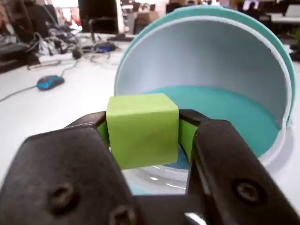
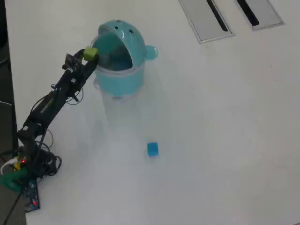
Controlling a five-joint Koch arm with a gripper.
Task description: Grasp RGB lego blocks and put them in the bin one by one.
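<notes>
Yellow-green block is sitting pinched between the end effector pads, right before the bin mouth in the wrist view. Overhead, the arm is stretching diagonally toward the bin; the blue block is lying on the bench, well apart.

This looks like an office or a computer lab. In the wrist view, the far edge of the white bench carries a blue computer mouse on a cord, a tangle of cables and dark monitors, with more desks behind. In the overhead view, grey slotted cable panels are set into the bench top.
</notes>
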